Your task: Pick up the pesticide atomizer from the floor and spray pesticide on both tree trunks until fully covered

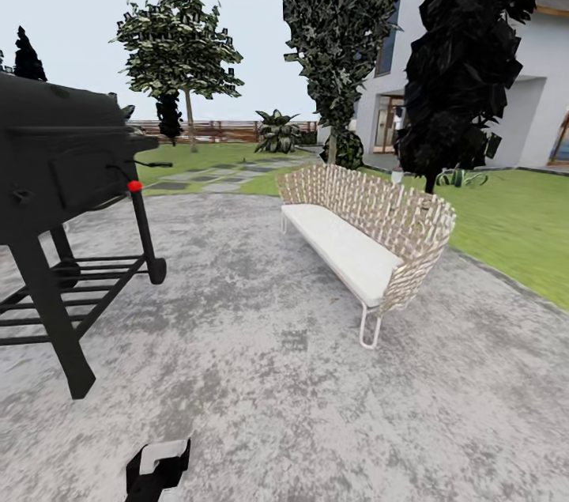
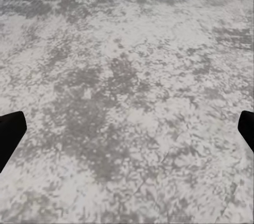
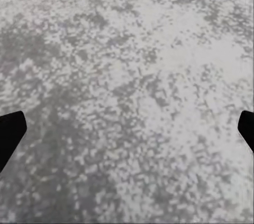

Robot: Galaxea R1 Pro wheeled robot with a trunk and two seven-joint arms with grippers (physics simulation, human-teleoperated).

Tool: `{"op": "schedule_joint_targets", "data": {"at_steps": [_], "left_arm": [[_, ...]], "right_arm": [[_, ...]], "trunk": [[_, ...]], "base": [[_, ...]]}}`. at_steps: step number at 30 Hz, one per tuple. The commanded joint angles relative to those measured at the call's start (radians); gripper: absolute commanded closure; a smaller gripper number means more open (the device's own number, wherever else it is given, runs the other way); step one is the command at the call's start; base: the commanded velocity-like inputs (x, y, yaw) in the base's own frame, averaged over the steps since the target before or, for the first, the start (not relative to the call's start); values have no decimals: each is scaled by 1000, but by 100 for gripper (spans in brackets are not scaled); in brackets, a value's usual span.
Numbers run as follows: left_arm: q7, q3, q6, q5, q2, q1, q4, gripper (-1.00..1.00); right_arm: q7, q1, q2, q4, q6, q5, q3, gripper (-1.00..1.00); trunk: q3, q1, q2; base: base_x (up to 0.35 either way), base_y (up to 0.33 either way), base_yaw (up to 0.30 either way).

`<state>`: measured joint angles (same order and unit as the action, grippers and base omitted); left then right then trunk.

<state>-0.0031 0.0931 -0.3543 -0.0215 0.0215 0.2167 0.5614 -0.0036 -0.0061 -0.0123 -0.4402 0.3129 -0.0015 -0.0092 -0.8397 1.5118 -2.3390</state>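
Observation:
The pesticide atomizer is out of view. Two trees with dark green blocky leaves stand beyond the gravel: one far off at the lawn's back (image 1: 178, 43), and a taller one (image 1: 340, 12) behind the bench, its pale trunk (image 1: 332, 146) mostly hidden. My left gripper (image 2: 127, 134) hangs open over bare grey gravel, its dark fingertips (image 2: 9, 134) wide apart with nothing between them. My right gripper (image 3: 127, 134) is also open over gravel. A black and white part of my left arm (image 1: 158, 470) shows at the head view's lower edge.
A black grill (image 1: 55, 170) on legs stands close at the left. A wicker bench (image 1: 363, 225) with a white cushion sits ahead at the right. A near-black thin-trunked tree (image 1: 474, 51) rises behind it. Green lawn (image 1: 514, 217), a brown fence (image 1: 225, 130) and a white house (image 1: 537, 99) lie beyond.

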Motion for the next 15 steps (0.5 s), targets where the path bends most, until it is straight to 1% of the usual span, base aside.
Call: {"op": "schedule_joint_targets", "data": {"at_steps": [1, 5, 9, 11, 15], "left_arm": [[0, 0, 0, 0, 0, 0, -5, -100], [0, 0, 0, 0, 0, 0, -10, -100], [0, 0, 0, 0, 0, 0, -11, -100], [0, 0, 0, 0, 0, 0, -11, -100], [0, 0, 0, 0, 0, 0, -11, -100]], "right_arm": [[0, 0, 0, 0, 0, 0, 0, -100], [0, 0, 0, 0, 0, 0, 0, -100], [0, 0, 1, 0, 0, 0, 0, -100], [0, 0, 1, 0, 0, 0, 0, -100], [0, 0, 2, 0, 0, 0, 0, -100]], "trunk": [[0, 0, 0], [0, 0, 0], [0, 0, 0], [-1, 0, 0], [-5, 0, 0]], "base": [[338, 0, 0], [338, 15, 0], [334, 109, 7], [327, 149, 88], [324, 165, 165]]}}
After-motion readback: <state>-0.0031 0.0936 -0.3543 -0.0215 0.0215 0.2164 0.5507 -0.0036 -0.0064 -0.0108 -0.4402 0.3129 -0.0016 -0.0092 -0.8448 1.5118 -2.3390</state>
